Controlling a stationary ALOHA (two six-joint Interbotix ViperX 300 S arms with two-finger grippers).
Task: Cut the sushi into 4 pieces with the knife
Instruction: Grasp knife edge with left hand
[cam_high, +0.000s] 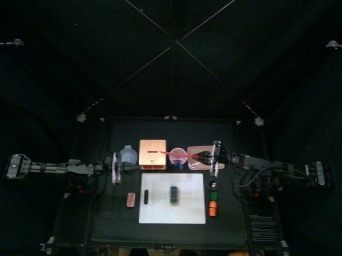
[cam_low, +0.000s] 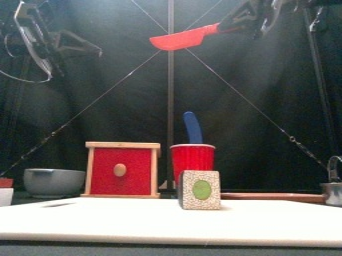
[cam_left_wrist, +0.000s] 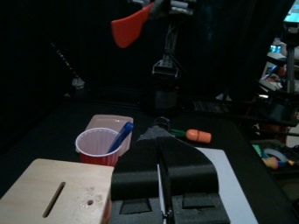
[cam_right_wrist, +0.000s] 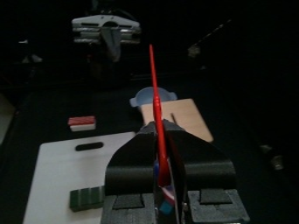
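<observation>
Progress: early | right gripper (cam_right_wrist: 160, 144) jaws clamped on red knife (cam_low: 187, 37), held high | left gripper (cam_left_wrist: 163, 144) jaws pressed together, empty | sushi roll (cam_high: 174, 193) mid white board (cam_high: 194, 205), 6 o'clock of red cup (cam_low: 193, 160) | we judge the roll whole, all cuts left.

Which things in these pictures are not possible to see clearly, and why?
- Sushi roll: the front view shows only its end; in the top view it is too small to count blocks.
- Orange toy right of the white board: too small in the top view to identify.
- Red knife: in the right wrist view the right gripper hides its handle.
</observation>
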